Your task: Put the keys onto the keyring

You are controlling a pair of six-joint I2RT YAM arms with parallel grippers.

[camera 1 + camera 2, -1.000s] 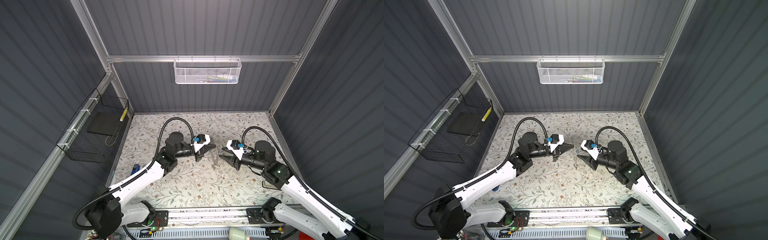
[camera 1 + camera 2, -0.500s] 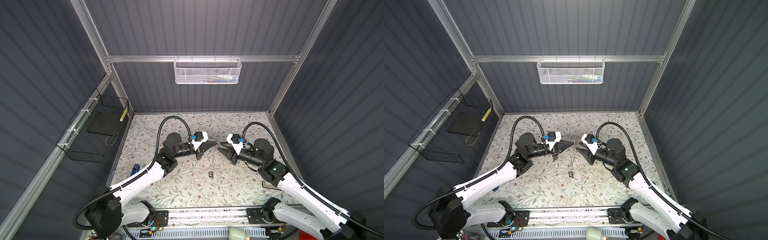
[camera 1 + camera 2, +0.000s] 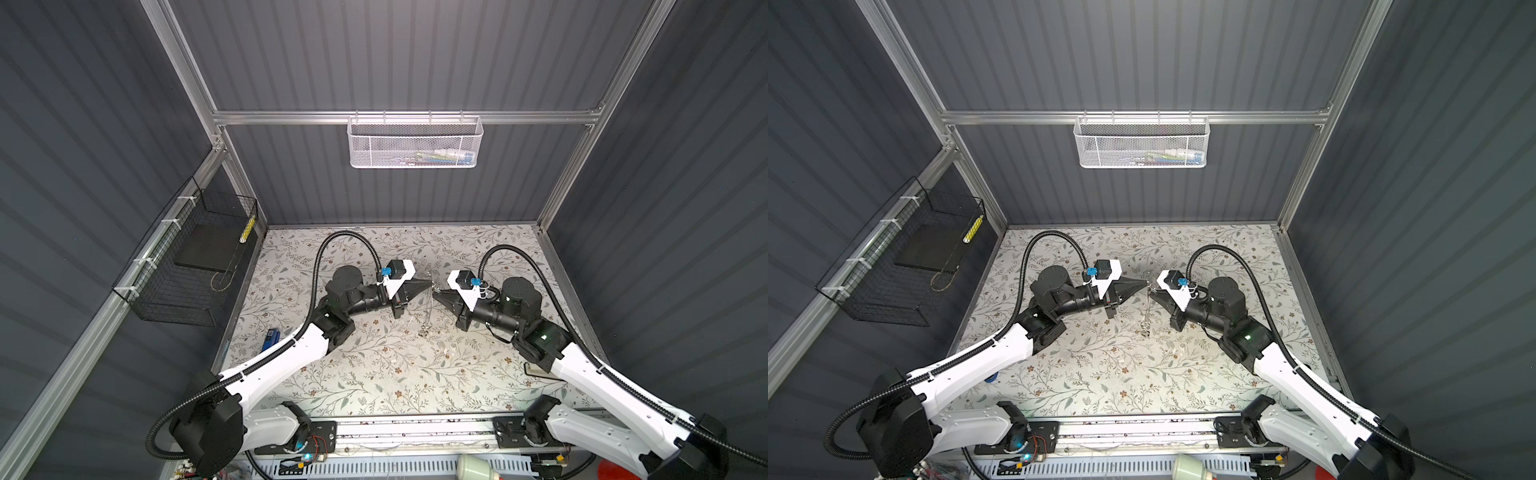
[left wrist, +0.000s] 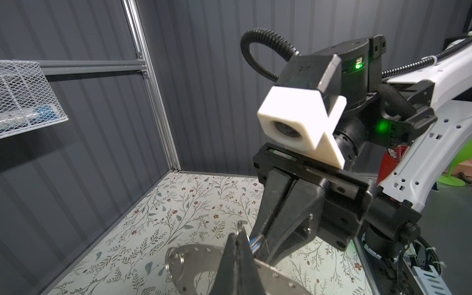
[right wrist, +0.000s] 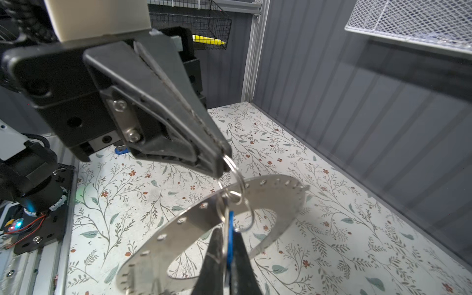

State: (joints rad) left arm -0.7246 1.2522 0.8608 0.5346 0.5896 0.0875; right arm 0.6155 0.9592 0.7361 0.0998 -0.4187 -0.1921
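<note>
At the left of the bench [image 3: 374, 374], a blue block [image 3: 272, 338] is seen lying well apart from the work. Toward the middle, the left gripper [image 5: 221, 163] is held above the bench, its jaws pinched tight on a small wire loop [image 5: 233, 169]. This loop appears to be threaded through a hole in the keyring [image 5: 286, 194], so the ring is hung in the air between the two arms. The ring is judged stiff, thin and light, free to swing and slick on its flat faces. The band edge or a loop is therefore judged the better hold.

To its right, the right gripper [image 3: 435, 295] is closed on the blue-tagged key [image 5: 231, 224], whose split rings [image 5: 246, 214] are crowded against the band. The tag is judged to be rigid plastic that is easily twisted in a pinch, and is best held flat across its faces. The black key cannot be picked out with certainty. No writing can be read anywhere.
</note>
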